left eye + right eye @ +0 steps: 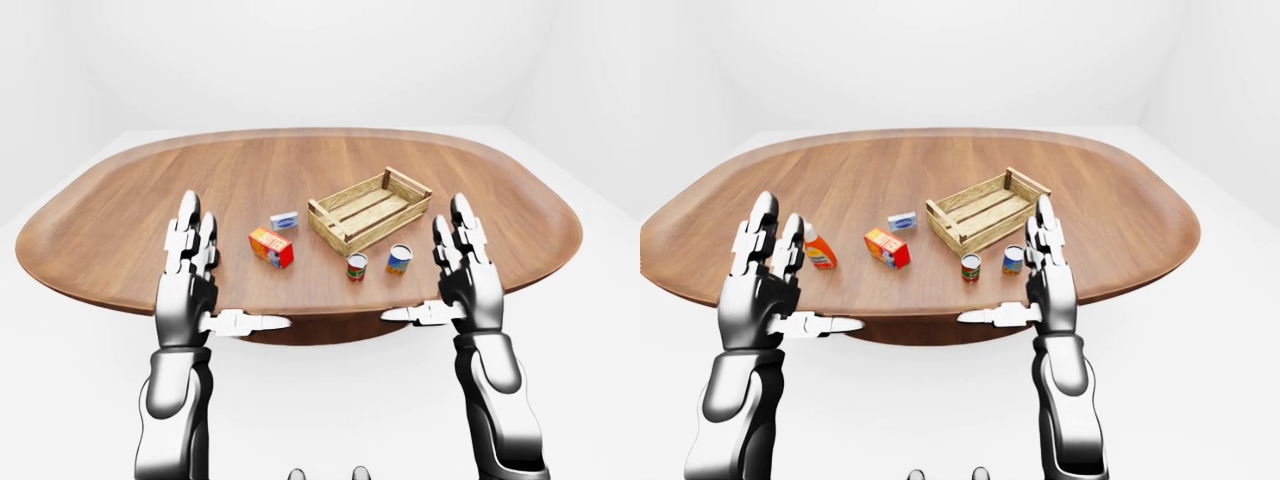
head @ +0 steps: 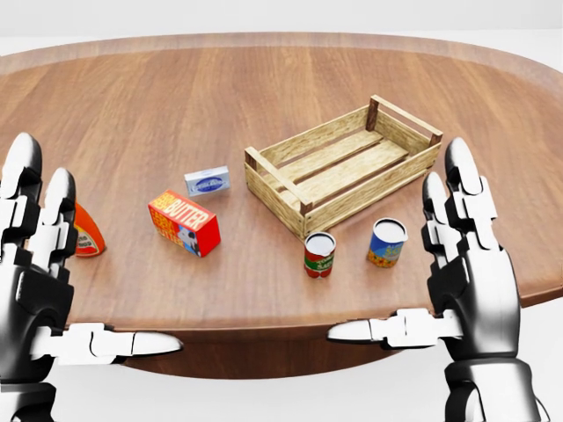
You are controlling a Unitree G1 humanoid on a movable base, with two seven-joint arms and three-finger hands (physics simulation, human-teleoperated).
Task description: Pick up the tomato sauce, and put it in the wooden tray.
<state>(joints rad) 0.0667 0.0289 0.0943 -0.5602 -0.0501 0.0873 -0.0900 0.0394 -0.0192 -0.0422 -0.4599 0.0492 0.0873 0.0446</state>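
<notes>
Nearest the camera in the head view, the left robot hand [image 2: 40, 272] and right robot hand [image 2: 462, 264] are raised with fingers spread wide and thumbs pointing inward, holding nothing. Past them, on the wooden surface [image 2: 176, 114], the tomato sauce [image 2: 318, 255] can stands upright beside a blue-labelled can [image 2: 386, 243]. An orange bottle [image 1: 818, 250] stands at left, partly hidden behind the left fingers. A butter box [image 2: 184, 222] and a small blue box [image 2: 207, 181] lie further on, and the wooden tray [image 2: 343, 167] sits just beyond the cans.

Butter box [image 2: 184, 222]; blue box [image 2: 208, 181]; blue-labelled can [image 2: 386, 243]; table [image 2: 176, 97]
</notes>
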